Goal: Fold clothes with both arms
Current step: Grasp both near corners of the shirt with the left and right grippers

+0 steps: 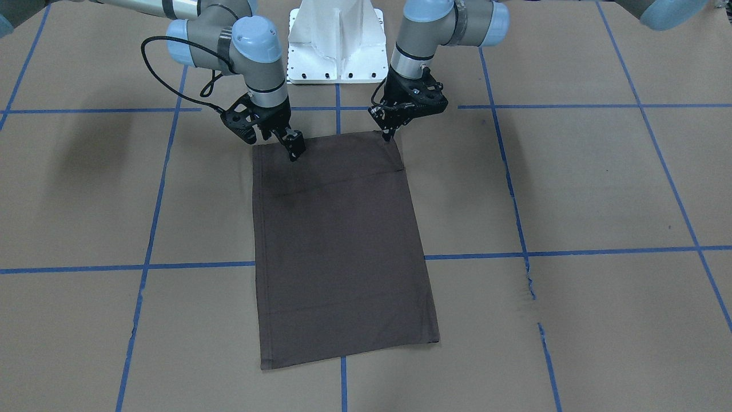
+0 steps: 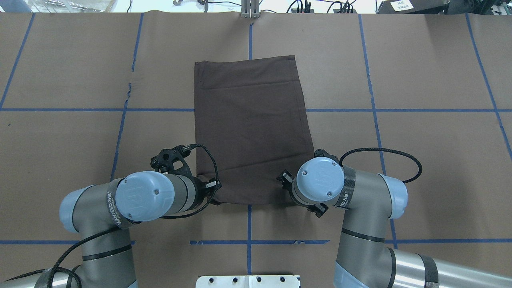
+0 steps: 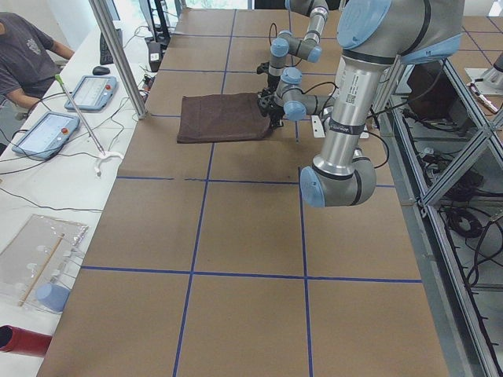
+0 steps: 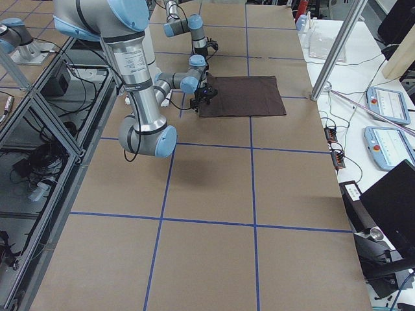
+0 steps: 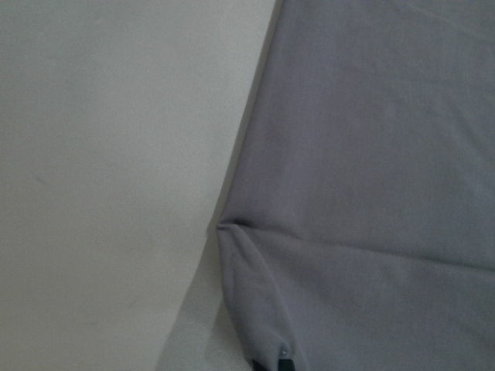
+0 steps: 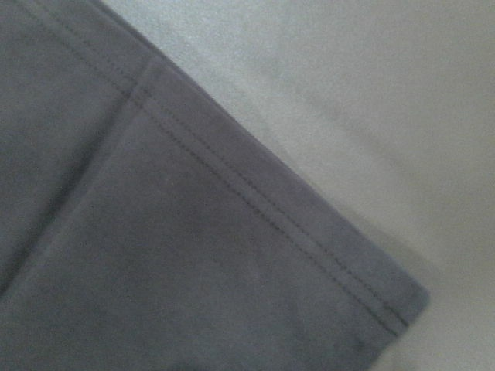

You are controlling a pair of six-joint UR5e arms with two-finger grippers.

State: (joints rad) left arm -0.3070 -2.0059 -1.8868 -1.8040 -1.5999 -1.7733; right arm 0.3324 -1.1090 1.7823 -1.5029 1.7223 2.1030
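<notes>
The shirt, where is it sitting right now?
In the overhead view the shirt lies folded flat in the middle of the table, its near corners by the left gripper and the right gripper.

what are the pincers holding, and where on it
The left pincer and right pincer are at the robot-side corners of the shirt, but only the left one is closed, holding its corner.

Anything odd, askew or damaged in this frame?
A blue tape line has a small ragged gap, on the robot's left of the shirt. The folded shirt lies slightly skewed to the tape lines. Nothing else stands out.
</notes>
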